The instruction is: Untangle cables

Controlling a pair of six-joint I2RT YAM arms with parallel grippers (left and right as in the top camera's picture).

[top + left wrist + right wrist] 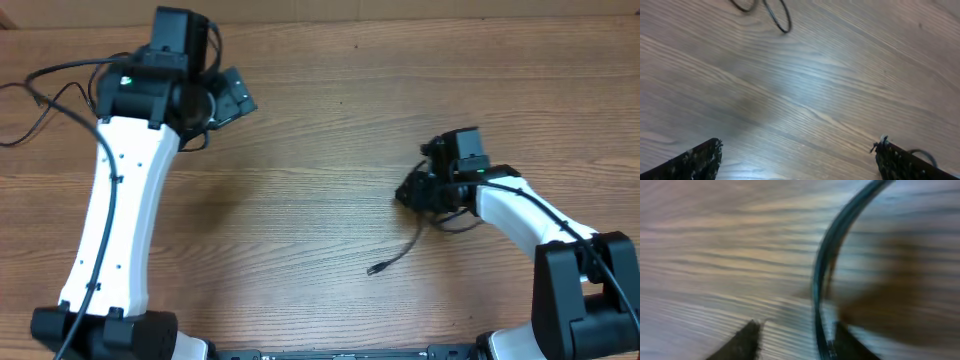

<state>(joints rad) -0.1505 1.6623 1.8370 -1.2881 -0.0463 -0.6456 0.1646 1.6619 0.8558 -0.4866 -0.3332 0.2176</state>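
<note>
One thin black cable [402, 250] lay on the table [320, 120] — long axis diagonal, plug [375, 269] pointing lower-left, upper end between the fingers of the right gripper [797, 335], which stood part-open around it. Fingers of the left gripper [797, 145] stood wide — holding nothing.

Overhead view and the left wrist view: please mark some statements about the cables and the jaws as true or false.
1. A thin black cable leads from under the right arm's jaws to a plug lying free. True.
2. The left arm's jaws are shut on a cable. False: they stand wide open, holding nothing.
3. The table is white plastic. False: it shows brown wood grain.
4. A dark cable loop lies beyond the left arm's jaws. True.
</note>
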